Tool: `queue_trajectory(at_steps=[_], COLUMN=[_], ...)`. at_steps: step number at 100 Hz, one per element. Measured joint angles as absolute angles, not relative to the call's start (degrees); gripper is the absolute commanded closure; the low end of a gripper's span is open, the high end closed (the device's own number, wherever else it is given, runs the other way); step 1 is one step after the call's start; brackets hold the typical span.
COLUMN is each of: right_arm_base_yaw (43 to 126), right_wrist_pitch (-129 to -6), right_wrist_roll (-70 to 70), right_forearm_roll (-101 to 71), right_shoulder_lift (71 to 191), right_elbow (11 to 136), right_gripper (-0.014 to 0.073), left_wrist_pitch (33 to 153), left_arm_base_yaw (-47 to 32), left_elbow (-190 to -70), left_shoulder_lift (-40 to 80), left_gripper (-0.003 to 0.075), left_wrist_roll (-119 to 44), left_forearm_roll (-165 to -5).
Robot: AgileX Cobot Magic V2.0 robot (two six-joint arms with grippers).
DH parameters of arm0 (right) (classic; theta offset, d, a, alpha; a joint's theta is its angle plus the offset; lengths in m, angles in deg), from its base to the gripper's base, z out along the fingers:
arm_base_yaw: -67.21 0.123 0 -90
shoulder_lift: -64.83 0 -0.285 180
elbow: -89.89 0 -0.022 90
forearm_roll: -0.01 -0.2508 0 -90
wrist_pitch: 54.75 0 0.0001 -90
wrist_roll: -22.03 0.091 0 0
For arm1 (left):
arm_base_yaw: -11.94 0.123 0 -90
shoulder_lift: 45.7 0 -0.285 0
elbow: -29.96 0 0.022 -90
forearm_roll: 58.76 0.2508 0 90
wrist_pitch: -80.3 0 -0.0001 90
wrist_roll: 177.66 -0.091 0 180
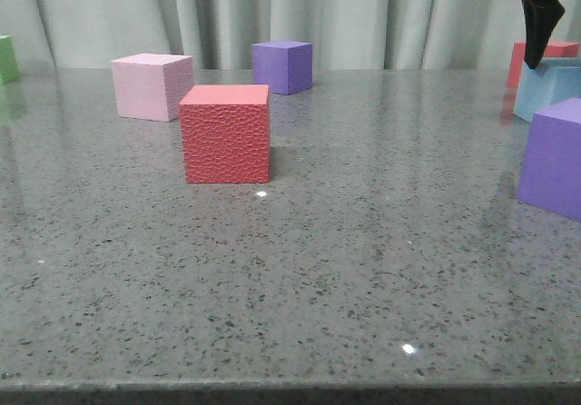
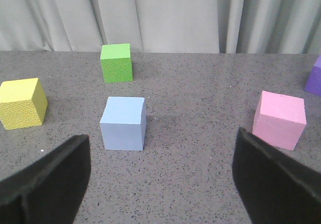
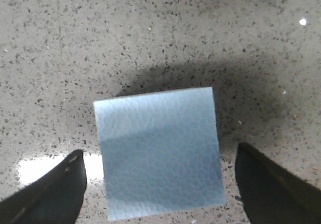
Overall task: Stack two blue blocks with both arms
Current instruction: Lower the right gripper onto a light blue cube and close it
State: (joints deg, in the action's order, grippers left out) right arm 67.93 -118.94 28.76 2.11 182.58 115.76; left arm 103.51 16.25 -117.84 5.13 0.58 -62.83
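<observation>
two blue blocks, one between the right tool's fingers, one well away from the left tool; both tools wide-open, empty

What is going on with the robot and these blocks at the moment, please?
Neither arm holds anything yet. The right gripper hangs open above one blue block on the table, a finger on either side. The left gripper, also open, faces the other blue block, which stands apart from it. Nothing is stacked yet.

A blue block sits on the table well ahead of the left tool's spread fingers.
</observation>
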Motion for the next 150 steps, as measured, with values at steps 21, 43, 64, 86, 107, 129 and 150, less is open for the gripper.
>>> queue_trajectory(at_steps=[21, 43, 64, 86, 107, 129, 150], right_arm_base_yaw=[67.9, 67.9, 67.9, 67.9, 67.9, 67.9, 68.8], right_wrist_pitch=[-118.7, -118.0, -118.0, -117.9, -117.7, -117.9, -119.1], right_wrist_roll=[28.8, 28.8, 28.8, 28.8, 28.8, 28.8, 29.4], right_forearm_roll=[2.1, 2.1, 2.1, 2.1, 2.1, 1.5, -3.1], right_shoulder_lift=[184.5, 184.7, 184.7, 184.7, 184.7, 184.7, 184.1], right_elbow=[115.8, 115.8, 115.8, 115.8, 115.8, 115.8, 115.8], right_gripper=[-0.0008, -0.0003, 0.0172, 0.0291, 0.0291, 0.0291, 0.0291], left_wrist_pitch=[103.5, 103.5, 103.5, 103.5, 103.5, 103.5, 103.5], left_arm_base_yaw=[16.2, 16.2, 16.2, 16.2, 16.2, 16.2, 16.2], left_elbow=[-117.8, -117.8, -117.8, -117.8, -117.8, -117.8, -117.8], left_shoulder_lift=[5.1, 5.1, 5.1, 5.1, 5.1, 5.1, 5.1], left_gripper=[0.0165, 0.0165, 0.0165, 0.0165, 0.0165, 0.0165, 0.0165], left_wrist_roll=[0.6, 0.6, 0.6, 0.6, 0.6, 0.6, 0.6], left_forearm_roll=[-62.8, -62.8, -62.8, -62.8, -62.8, -62.8, -62.4])
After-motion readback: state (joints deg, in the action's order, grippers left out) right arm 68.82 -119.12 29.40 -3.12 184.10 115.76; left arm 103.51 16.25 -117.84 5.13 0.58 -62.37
